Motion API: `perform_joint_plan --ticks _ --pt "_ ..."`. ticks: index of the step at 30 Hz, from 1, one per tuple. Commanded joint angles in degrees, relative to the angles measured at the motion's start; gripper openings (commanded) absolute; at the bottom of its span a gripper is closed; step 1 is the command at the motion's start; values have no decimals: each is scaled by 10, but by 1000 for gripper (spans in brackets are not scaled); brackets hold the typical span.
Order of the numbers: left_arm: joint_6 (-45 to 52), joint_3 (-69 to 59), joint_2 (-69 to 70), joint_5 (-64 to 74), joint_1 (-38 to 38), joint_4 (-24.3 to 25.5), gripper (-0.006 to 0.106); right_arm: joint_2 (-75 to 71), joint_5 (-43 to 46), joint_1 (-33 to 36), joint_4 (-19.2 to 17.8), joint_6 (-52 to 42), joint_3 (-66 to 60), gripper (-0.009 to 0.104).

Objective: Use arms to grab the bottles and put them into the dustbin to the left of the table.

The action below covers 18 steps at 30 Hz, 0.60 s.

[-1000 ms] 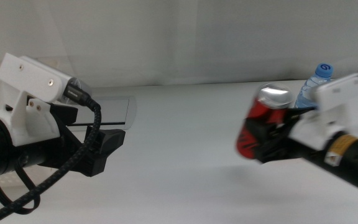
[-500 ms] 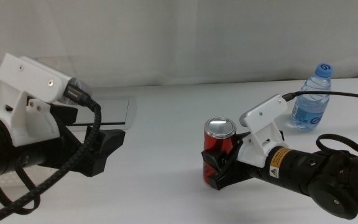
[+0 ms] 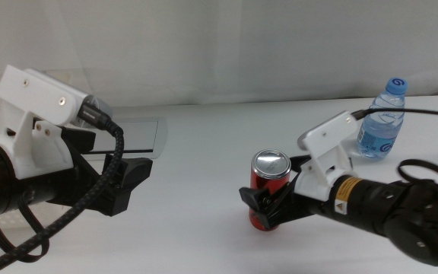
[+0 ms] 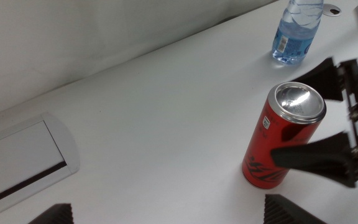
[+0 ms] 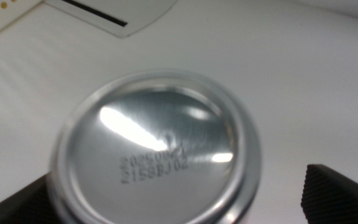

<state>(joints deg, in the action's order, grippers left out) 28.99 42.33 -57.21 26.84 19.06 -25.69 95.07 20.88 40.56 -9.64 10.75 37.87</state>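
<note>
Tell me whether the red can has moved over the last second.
Yes. The red can, between the right end effector jaws, has travelled leftward and nearer the camera, away from the blue-capped bottle that stayed put.

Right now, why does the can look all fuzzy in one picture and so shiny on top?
In the right wrist view the can sits too close to the camera, so it blurs. Its metal end mirrors the lights as white streaks. In the left wrist view the can looks sharp, with only mild glare.

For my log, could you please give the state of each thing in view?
right tool: open, straddling the red can.
left tool: open, empty, above the table.
red can: upright on the table.
water bottle: upright, capped, untouched.
</note>
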Motion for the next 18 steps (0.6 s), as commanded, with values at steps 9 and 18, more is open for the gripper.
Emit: perform_joint_plan --ticks 9,18 --pt "1 -3 4 -7 3 -7 80 -202 -165 3 -3 -7 3 103" --pt "30 -3 4 -9 3 -7 80 -442 -485 -88 -60 -7 3 103"
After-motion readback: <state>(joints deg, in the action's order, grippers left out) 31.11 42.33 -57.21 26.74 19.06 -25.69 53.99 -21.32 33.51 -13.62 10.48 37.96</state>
